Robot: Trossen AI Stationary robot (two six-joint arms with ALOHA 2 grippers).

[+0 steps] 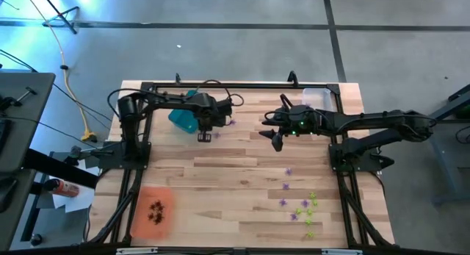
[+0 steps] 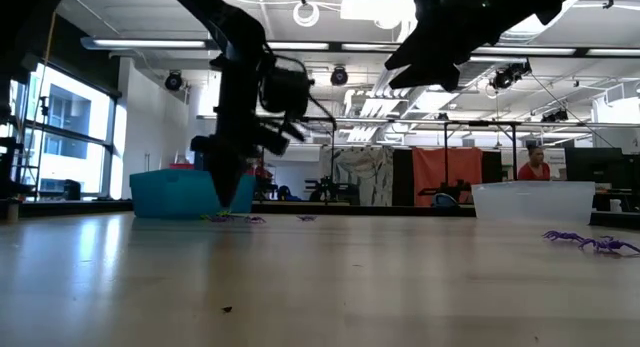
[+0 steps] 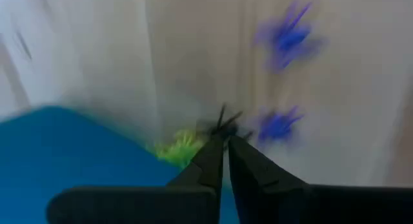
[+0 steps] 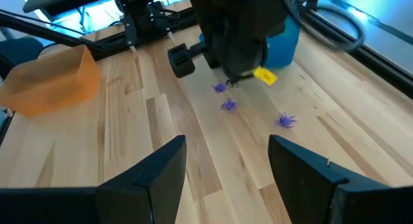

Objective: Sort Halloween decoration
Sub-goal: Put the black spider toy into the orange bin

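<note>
Left gripper [image 3: 224, 139] down at the table beside the teal tray [image 1: 183, 119], fingers pinched nearly together on a small dark spiky trinket [image 3: 224, 118], thin legs sticking out past the tips. From the left wrist: a lime green trinket [image 3: 181, 146] touching the tray's edge just beside the fingertips, plus two purple trinkets [image 3: 279, 124] close by, blurred.

From above: more purple and green trinkets [image 1: 302, 207] scattered well apart near the right front of the plank table [image 1: 235, 189]; dark ones clustered inside the translucent orange tray [image 1: 153, 212]. Clear tray [image 1: 317, 98] at the far right corner.

Right gripper [image 4: 226, 162] hovering above the table middle, fingers part open, empty.

From the low camera: teal tray standing as a solid box, purple trinket [image 2: 590, 242] lying flat, legs splayed. Long axis of the held trinket impossible to tell.
</note>
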